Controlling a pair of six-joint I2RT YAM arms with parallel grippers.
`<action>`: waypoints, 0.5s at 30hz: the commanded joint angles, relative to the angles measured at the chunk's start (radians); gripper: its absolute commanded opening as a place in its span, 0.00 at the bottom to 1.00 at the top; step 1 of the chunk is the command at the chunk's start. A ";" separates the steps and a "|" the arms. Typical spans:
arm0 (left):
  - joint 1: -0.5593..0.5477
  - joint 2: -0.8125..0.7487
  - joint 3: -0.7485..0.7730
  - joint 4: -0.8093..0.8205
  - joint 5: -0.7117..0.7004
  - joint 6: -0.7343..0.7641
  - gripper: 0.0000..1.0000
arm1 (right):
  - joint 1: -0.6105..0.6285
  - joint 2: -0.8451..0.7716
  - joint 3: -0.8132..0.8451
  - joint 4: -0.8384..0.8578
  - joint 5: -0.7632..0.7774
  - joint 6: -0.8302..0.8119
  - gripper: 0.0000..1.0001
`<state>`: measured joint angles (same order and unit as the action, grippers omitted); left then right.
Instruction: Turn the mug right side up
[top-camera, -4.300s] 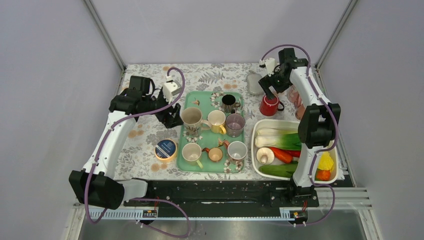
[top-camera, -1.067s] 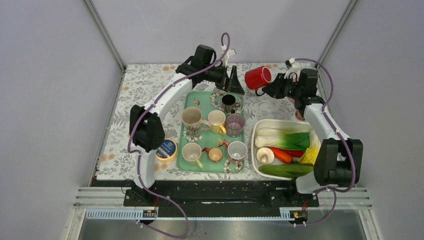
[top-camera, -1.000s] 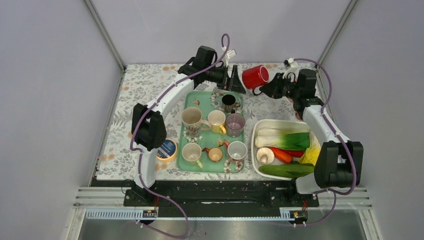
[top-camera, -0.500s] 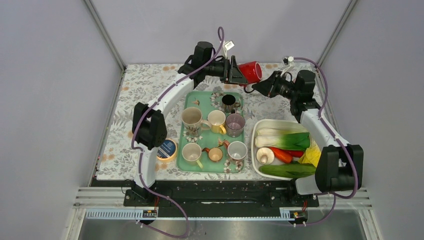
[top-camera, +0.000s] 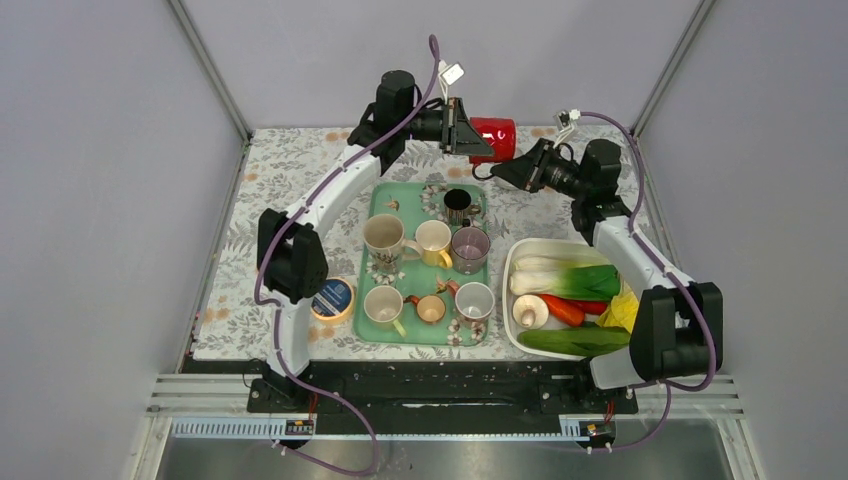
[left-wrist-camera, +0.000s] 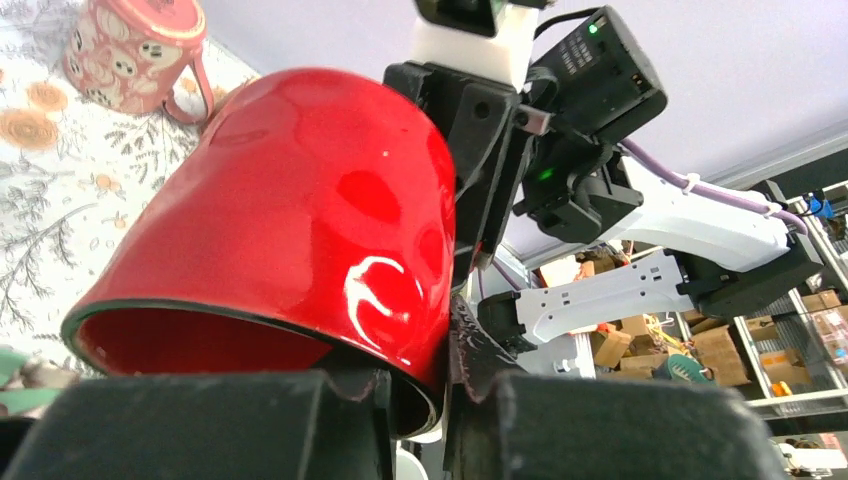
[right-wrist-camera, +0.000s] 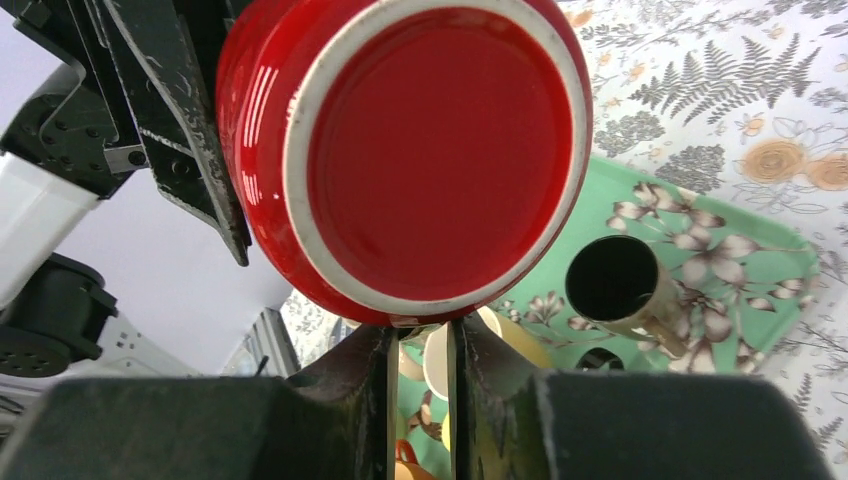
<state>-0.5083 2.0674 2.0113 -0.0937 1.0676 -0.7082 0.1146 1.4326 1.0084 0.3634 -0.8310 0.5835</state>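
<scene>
Held in the air above the far side of a flowered table (top-camera: 290, 170), lying on its side: a red mug (top-camera: 493, 138), mouth turned toward the left, base toward the right. Clamped on the mug's rim, wall pinched between both fingers: the left gripper (left-wrist-camera: 418, 390). Closed to a narrow slit just under the round base, pinching a small piece at the mug's lower edge: the right gripper (right-wrist-camera: 420, 350). Possibly the handle, not clear enough to say. Below the mug, flat on the table: a green tray (top-camera: 385, 200) carrying 7 upright cups (top-camera: 433, 240), the dark 1 nearest the mug. Just right of the tray: a white tub (top-camera: 510, 265) filled with vegetables (top-camera: 565, 283). Near the tray's left front corner: a round blue tin (top-camera: 332, 297). Upside down on the table beyond the red mug, in the left wrist view: a pink patterned mug (left-wrist-camera: 135, 45).
</scene>
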 joint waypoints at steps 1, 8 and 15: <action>-0.016 -0.070 -0.009 0.131 0.054 -0.122 0.00 | 0.059 0.013 0.044 0.138 -0.049 -0.039 0.00; 0.041 -0.052 0.207 -0.400 -0.180 0.292 0.00 | 0.059 0.004 0.041 0.027 -0.001 -0.105 0.95; 0.134 -0.037 0.405 -0.781 -0.575 0.925 0.00 | 0.059 -0.060 0.129 -0.410 0.169 -0.389 0.99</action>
<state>-0.4347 2.0647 2.2940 -0.6586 0.8005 -0.2657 0.1711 1.4422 1.0546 0.2050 -0.7799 0.4034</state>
